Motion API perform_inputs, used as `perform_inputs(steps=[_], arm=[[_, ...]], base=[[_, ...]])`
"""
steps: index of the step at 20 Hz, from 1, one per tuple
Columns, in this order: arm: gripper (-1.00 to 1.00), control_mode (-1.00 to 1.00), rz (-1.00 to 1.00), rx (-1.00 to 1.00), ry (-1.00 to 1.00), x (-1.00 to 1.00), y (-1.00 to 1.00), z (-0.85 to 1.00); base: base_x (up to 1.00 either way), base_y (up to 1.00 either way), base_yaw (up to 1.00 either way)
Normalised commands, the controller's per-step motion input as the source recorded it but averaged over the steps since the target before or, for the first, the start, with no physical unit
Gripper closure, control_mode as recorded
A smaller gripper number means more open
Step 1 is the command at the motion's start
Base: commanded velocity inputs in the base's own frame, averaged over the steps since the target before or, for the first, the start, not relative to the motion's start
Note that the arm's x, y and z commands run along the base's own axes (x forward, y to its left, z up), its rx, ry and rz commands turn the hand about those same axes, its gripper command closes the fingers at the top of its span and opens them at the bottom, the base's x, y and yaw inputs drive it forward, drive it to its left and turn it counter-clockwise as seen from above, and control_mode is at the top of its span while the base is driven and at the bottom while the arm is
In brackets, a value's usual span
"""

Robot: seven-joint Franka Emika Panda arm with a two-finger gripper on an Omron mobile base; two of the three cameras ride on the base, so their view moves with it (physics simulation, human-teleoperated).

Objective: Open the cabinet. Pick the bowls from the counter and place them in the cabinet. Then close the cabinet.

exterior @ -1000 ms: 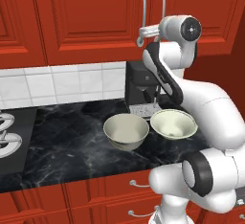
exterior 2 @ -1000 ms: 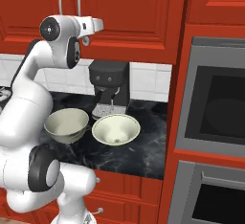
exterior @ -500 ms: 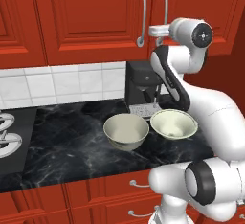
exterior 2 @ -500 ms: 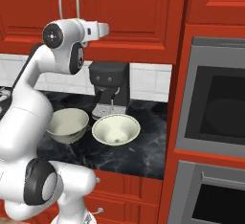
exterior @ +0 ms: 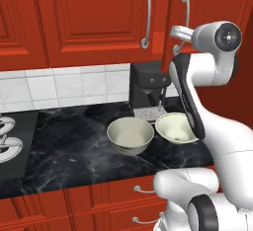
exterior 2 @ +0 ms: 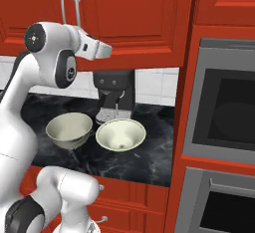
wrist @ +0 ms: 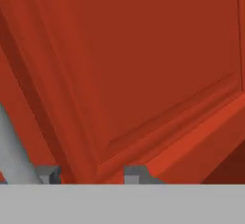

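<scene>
The fingers [wrist: 48, 174] stand close before the right door of the cabinet [exterior: 99, 22], with its handle [wrist: 14, 156] just to their left in the hand view. Well below the fingers, the two bowls [exterior: 130, 135] [exterior: 176, 127] sit side by side on the worktop [exterior: 74, 146]. Behind the bowls, a coffee machine [exterior: 148, 89] stands against the tiled wall [exterior: 64, 84].

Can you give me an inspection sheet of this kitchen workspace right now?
Surface: black marble counter, veined.
Job's things: right cabinet door partly open, left one shut; deeper bowl and wider bowl side by side on the counter.
Clutter: black coffee machine behind the bowls.
Pincer: raised at the right cabinet door, beside its silver handle; open, holding nothing.
Cables: nothing seen.
Surroundings: white tiled wall, stove, oven, red drawers.
</scene>
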Motion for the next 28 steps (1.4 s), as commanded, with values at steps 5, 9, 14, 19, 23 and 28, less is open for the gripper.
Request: perform_inputs(steps=[5, 9, 14, 19, 23, 28], arm=[[1.0, -1.0, -0.16, 0.39, 0.06, -1.0, -1.0, 0.0], [1.0, -1.0, -0.11, 0.31, -0.04, -1.0, -1.0, -0.08], [1.0, -1.0, -0.06, 0.13, -0.36, -1.0, -0.9, -0.27], [1.0, -1.0, -0.06, 0.0, -0.52, -1.0, -0.15, -0.14], [-1.0, -1.0, -0.09, -0.01, -0.43, -1.0, 0.14, 0.0], [-1.0, -1.0, -0.17, -0.02, -0.37, -1.0, 0.34, 0.18]], base=[[0.0, 0.0, 0.0], [0.0, 0.0, 0.0], [0.0, 0.0, 0.0], [0.0, 0.0, 0.0], [0.0, 0.0, 0.0], [0.0, 0.0, 0.0]])
